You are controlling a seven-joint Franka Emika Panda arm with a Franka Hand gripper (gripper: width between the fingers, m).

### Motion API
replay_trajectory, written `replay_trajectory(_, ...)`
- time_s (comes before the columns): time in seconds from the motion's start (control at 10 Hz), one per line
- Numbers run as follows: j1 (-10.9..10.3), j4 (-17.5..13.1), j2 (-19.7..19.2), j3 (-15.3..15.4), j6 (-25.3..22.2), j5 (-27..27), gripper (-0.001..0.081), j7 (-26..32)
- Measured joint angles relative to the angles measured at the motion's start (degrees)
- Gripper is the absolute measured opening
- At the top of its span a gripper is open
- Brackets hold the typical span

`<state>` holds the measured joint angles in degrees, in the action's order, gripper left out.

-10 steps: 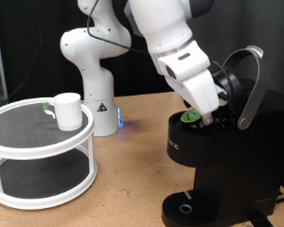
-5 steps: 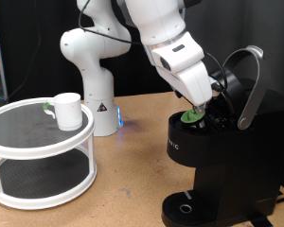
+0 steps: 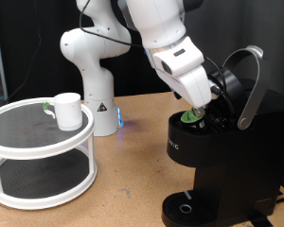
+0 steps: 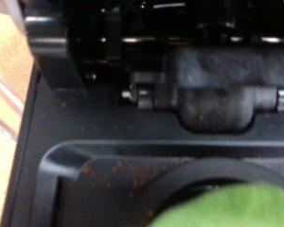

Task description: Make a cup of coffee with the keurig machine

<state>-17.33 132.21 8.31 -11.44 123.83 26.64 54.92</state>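
Note:
The keurig machine point(image 3: 222, 165) stands at the exterior view's right with its silver-grey lid handle point(image 3: 249, 87) raised and the pod chamber open. A green-topped pod point(image 3: 191, 116) is in the chamber opening. My gripper point(image 3: 209, 102) holds it, inside the open lid; its fingers are hidden by the hand. In the wrist view the machine's black interior point(image 4: 199, 95) fills the picture, with the pod's green top point(image 4: 227, 203) blurred at one edge and no fingers showing. The white cup point(image 3: 66, 110) stands far off on a round stand.
A white two-tier round stand point(image 3: 38, 151) at the exterior view's left carries the cup on its top shelf. The arm's white base point(image 3: 90, 80) stands behind it on the wooden table point(image 3: 133, 180). The machine's round drip tray point(image 3: 186, 208) is bare.
The hand shifted slightly towards the exterior view's left and up over the pod chamber a second ago, and has held nearly still since. The pod has moved slightly with the hand; the cup has not moved.

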Motion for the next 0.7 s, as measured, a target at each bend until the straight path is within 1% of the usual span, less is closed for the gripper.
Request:
replay_trajectory(0.4, -0.4, 1.6, 0.0, 1.4, 2.7, 1.3, 0.0803, 0.0)
replay_trajectory(0.7, -0.4, 2.3, 0.1, 1.7, 2.9, 1.9, 0.0803, 0.0)
